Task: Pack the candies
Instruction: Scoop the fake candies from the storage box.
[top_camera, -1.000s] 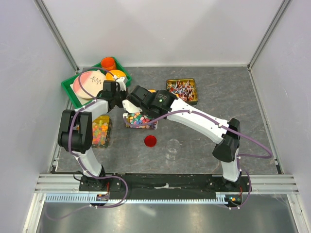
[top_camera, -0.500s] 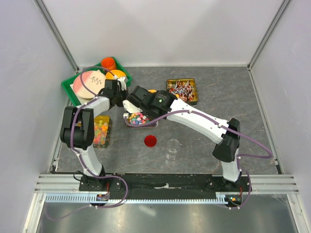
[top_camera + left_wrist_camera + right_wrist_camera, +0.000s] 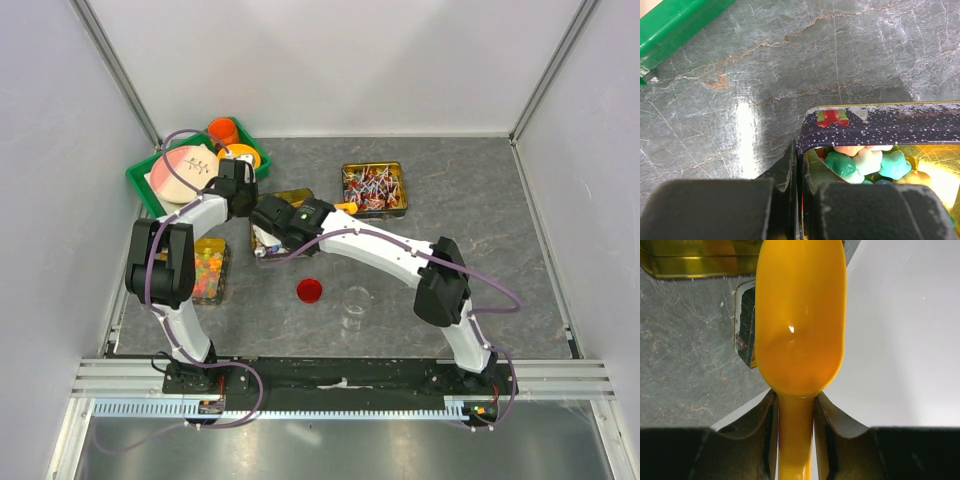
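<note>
Pinching the tin (image 3: 890, 124) in the closed left gripper (image 3: 796, 200), star candies (image 3: 865, 162) just inside. Clasping the orange scoop (image 3: 800, 320) by the handle in the right gripper (image 3: 796, 427), bowl pointing left.

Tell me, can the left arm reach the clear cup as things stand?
Probably not now: the left gripper is shut on the rim of the tin, beside the candies, and must let go before reaching for the clear cup.

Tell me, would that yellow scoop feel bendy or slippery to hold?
The yellow scoop is probably stiff: its bowl keeps a smooth moulded shape. Its glossy shine suggests it could slip, though the right gripper pinches the narrow handle from both sides. It looks like thin plastic, so likely light.
</note>
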### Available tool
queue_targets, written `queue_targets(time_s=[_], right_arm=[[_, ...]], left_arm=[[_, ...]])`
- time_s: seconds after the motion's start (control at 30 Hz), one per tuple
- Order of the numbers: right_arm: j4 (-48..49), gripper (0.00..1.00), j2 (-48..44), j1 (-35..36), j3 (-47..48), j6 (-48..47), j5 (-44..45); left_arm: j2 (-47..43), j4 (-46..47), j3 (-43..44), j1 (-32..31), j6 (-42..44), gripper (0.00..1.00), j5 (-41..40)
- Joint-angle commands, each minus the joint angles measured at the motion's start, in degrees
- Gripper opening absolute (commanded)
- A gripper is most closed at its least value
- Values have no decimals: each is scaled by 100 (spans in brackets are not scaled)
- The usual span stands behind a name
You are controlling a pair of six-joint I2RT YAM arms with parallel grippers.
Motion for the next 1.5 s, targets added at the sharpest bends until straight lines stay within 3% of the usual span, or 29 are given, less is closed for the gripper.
queue_targets(time_s=[0.0, 0.63, 1.47], right_arm=[[180, 0, 268, -8, 89, -163, 491], [347, 0, 1384, 18, 801, -506, 966], [917, 0, 1183, 97, -130, 249, -931]], left_arm=[[-297, 134, 145, -96, -156, 1, -128], [-675, 353, -119, -228, -42, 2, -427], [-393, 371, -49, -228, 11, 1, -233]])
